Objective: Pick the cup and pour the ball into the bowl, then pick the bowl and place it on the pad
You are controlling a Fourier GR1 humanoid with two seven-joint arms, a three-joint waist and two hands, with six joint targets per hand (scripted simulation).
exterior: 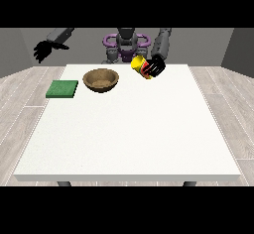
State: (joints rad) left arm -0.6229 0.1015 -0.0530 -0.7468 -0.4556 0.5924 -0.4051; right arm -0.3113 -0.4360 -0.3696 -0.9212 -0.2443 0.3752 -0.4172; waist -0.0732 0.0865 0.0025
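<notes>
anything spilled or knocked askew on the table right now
Nothing spilled. The yellow cup is tilted in the hand at the view's right, off the table, fitting a pour. The wooden bowl sits upright beside the green pad. No ball is visible.

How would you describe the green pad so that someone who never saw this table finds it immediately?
Start at the white table and look to its far corner at the view's left. The green pad lies flat there, just left of the brown bowl. It is the only flat, square, green thing on the table.
</notes>
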